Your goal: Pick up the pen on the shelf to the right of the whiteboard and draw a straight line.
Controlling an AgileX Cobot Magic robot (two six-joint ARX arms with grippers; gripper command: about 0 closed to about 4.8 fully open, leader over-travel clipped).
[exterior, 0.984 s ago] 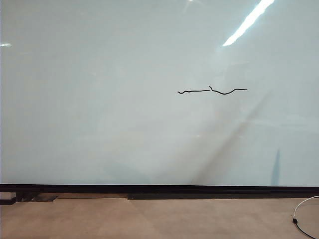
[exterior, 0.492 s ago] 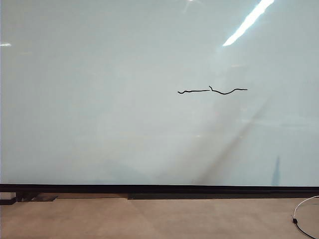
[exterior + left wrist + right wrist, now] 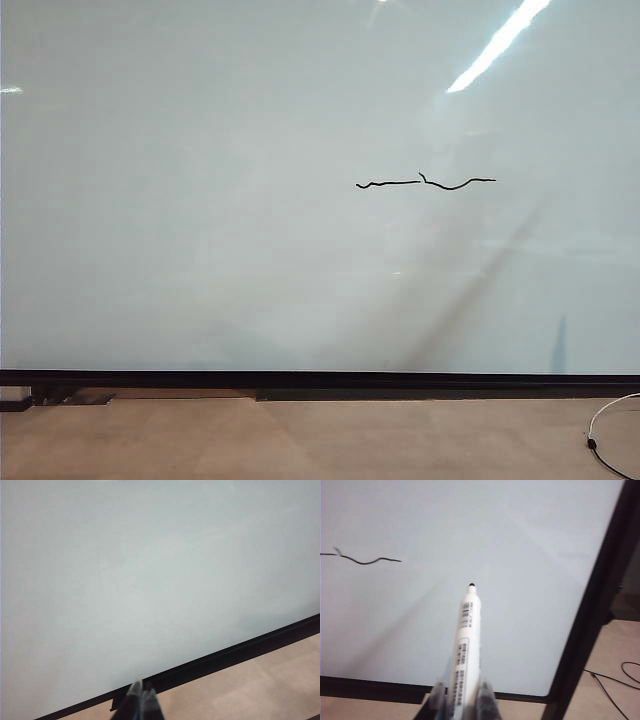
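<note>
1. Exterior view: the whiteboard (image 3: 200,200) is filling nearly the whole frame, its black strip (image 3: 320,380) running along the bottom edge. The line (image 3: 425,183) is sitting right of the board's middle, a thin black wavy stroke with a small kink. A white cable (image 3: 610,420) is lying on the floor below the board's right corner. Neither gripper is showing here.

2. Left wrist view: the left gripper (image 3: 142,702) is pointing toward the whiteboard (image 3: 150,570), near its black strip; its fingertips are pressing together with nothing between them.

3. Right wrist view: the right gripper (image 3: 461,700) is clamping the pen (image 3: 465,645) by its lower barrel. The pen's dark tip is pointing at the whiteboard (image 3: 520,545), and I cannot tell whether it is touching the board. The line (image 3: 362,558) is lying on the board well apart from the tip. The board's black side frame (image 3: 590,605) is running well to the right of the pen.
</note>
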